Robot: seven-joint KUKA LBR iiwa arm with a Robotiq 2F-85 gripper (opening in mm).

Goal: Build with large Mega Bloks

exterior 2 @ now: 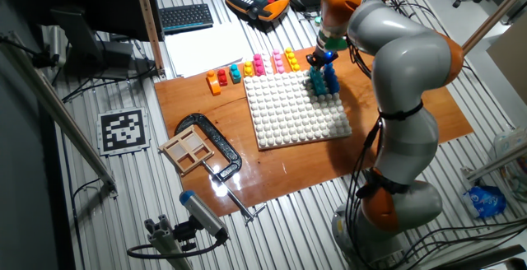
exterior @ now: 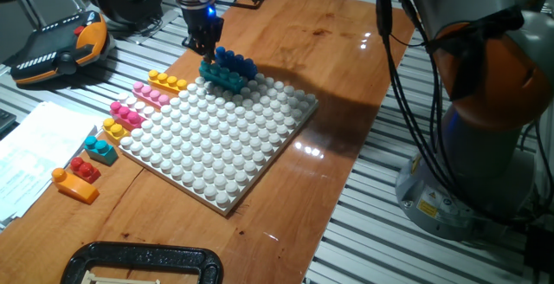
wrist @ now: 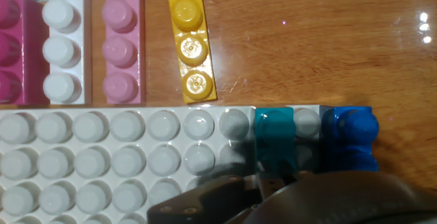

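A teal brick [exterior: 222,76] sits on the far edge row of the white baseplate [exterior: 216,145], with a blue brick [exterior: 235,61] beside it near the corner. My gripper [exterior: 206,55] stands straight over the teal brick's end, its dark fingers [wrist: 225,195] closing well above the teal brick [wrist: 274,138], whose near end they hide. The blue brick [wrist: 349,138] is just right of it. The other fixed view shows my gripper [exterior 2: 322,59] over both bricks [exterior 2: 324,81].
Loose bricks lie on the wood left of the plate: yellow [exterior: 166,80], pink [exterior: 151,93], darker pink [exterior: 128,111], small teal [exterior: 101,149], red [exterior: 84,168] and orange [exterior: 74,185]. A black clamp [exterior 2: 210,142], papers [exterior: 30,158] and a pendant [exterior: 65,46] lie nearby.
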